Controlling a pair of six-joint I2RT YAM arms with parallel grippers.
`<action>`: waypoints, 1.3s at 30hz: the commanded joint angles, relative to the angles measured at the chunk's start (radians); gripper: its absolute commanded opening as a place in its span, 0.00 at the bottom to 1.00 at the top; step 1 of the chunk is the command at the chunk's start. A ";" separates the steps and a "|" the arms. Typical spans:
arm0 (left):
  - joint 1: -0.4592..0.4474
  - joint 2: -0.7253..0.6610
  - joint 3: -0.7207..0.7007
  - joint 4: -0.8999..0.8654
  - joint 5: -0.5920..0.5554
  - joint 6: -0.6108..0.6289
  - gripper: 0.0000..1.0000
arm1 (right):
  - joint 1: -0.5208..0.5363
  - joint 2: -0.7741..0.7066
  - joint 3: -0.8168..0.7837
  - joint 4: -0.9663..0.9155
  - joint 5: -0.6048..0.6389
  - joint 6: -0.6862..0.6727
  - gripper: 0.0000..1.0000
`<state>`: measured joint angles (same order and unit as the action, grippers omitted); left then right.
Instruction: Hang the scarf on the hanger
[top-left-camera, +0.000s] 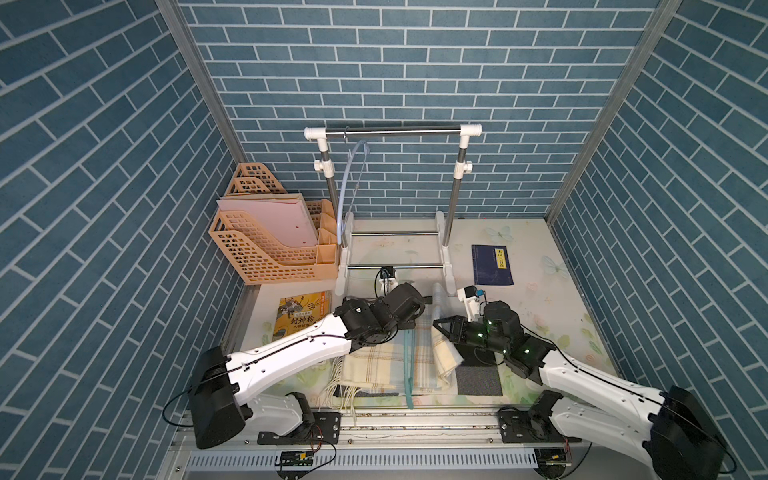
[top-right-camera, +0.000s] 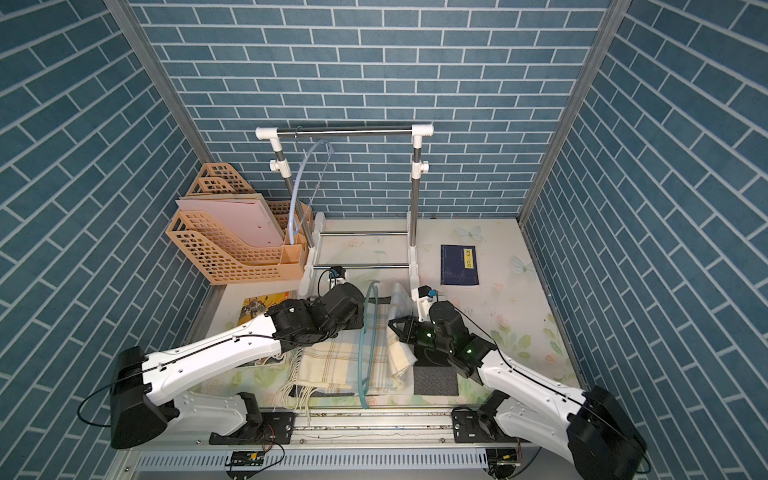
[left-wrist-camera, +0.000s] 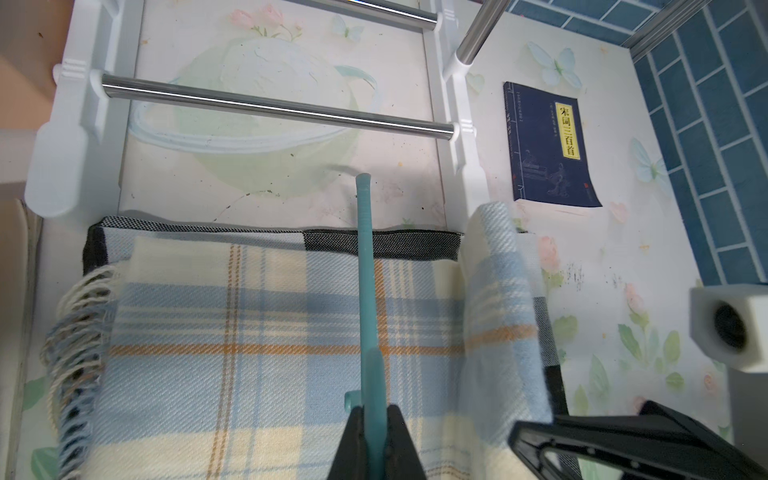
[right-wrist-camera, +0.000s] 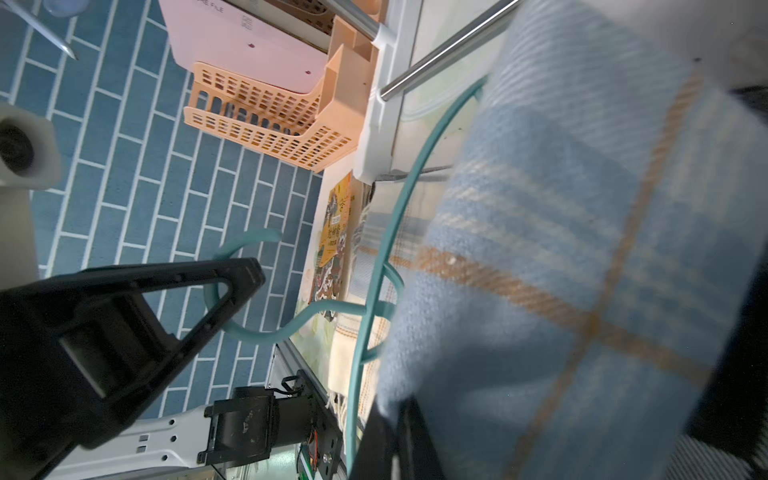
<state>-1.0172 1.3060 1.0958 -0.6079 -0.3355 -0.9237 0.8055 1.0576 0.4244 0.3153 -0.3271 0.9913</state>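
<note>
Starting at the far left, the peach file rack (top-left-camera: 266, 249) and the yellow book (top-left-camera: 297, 313) are sitting out of the way and are playing no part in the job. Next to them your left hand (left-wrist-camera: 376, 415) is clenching the teal hanger (left-wrist-camera: 368, 270) near its neck. It is holding the hanger on edge, so that its frame is arching up over the flat part of the scarf (top-left-camera: 374, 365) instead of lying on it. That looks deliberate: a hanger standing clear of the cloth is leaving an opening for fabric to go through or over. The scarf itself is lying spread across the near middle of the worktop (top-left-camera: 536, 299), partly on a dark mat (top-left-camera: 478, 380), with its fringe trailing toward the left arm. It is not yet hanging on the hanger. Behind it the clothes rail (top-left-camera: 392, 131) is standing at the back wall with a pale hanger (top-left-camera: 353, 178) dangling from its left end, probably where the loaded hanger is going in the end. Just to the right of the teal hanger, your right hand (top-left-camera: 438, 326) is pinching the scarf's right-hand part and lifting it into a raised fold. The right wrist view is showing that cloth hanging close in front of the lens, beside the teal curve. You appear to be raising this end so that it can be carried across the hanger's arm. The cloth is soft, so watch that the fold is not slumping or dragging the flat part along. Furthest right, the blue book (top-left-camera: 492, 264) is lying well apart from the work.
</note>
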 joint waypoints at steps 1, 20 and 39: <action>0.006 -0.038 -0.043 0.038 0.029 0.014 0.00 | 0.023 0.104 -0.029 0.252 -0.024 0.027 0.00; 0.006 -0.118 -0.072 0.118 0.102 -0.010 0.00 | 0.080 0.464 0.042 0.641 -0.071 0.116 0.00; 0.074 -0.256 -0.328 0.382 0.263 -0.082 0.00 | 0.091 0.727 0.039 0.962 -0.083 0.252 0.00</action>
<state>-0.9592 1.0626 0.8116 -0.3218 -0.1436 -0.9810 0.8856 1.7508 0.4400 1.1439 -0.3779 1.2003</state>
